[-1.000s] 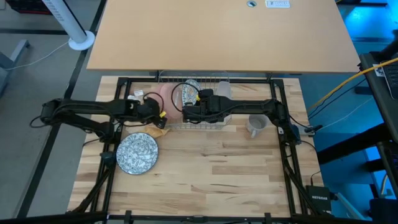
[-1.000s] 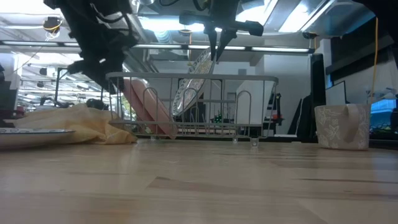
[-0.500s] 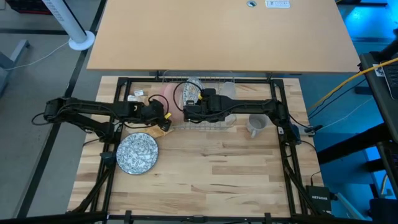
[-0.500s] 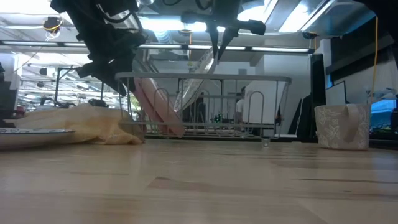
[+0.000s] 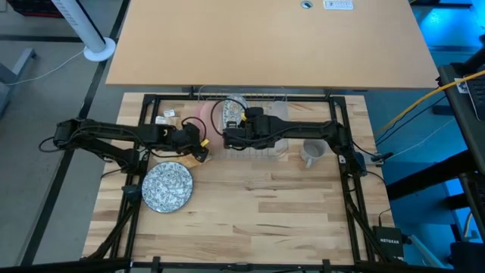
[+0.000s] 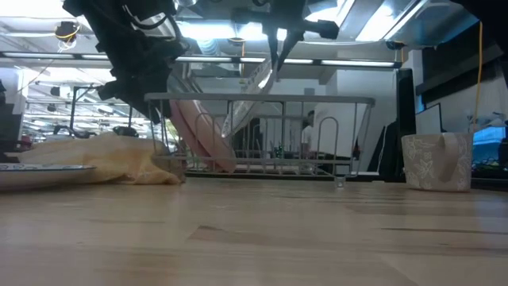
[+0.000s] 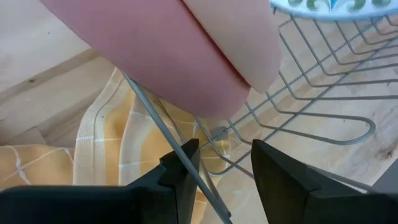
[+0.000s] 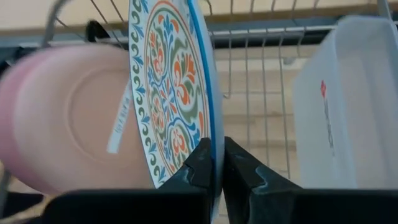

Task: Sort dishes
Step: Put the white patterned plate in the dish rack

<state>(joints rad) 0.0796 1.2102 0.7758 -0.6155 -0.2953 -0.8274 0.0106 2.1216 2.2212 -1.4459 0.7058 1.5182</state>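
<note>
Both arms are dark, slim, jointed links with black cables running along them. Yellow tags sit just behind the left gripper and behind the right gripper. Each gripper's fingers are matte black, blocky, with angular stepped inner edges.

A pale butcher-block wooden surface is seen, framed by black rails. Directly on it four things are found. A silver wire rack is set at the far middle — its feet are seen resting on the wood in the low view. Just beside the rack's left end a crumpled yellow-tan cloth is spread, its edge tucked under the rack's wire. A patterned round plate is laid flat at the near left, close to the cloth. A small grey mug is stood upright to the rack's right — apart from the plate.
</note>
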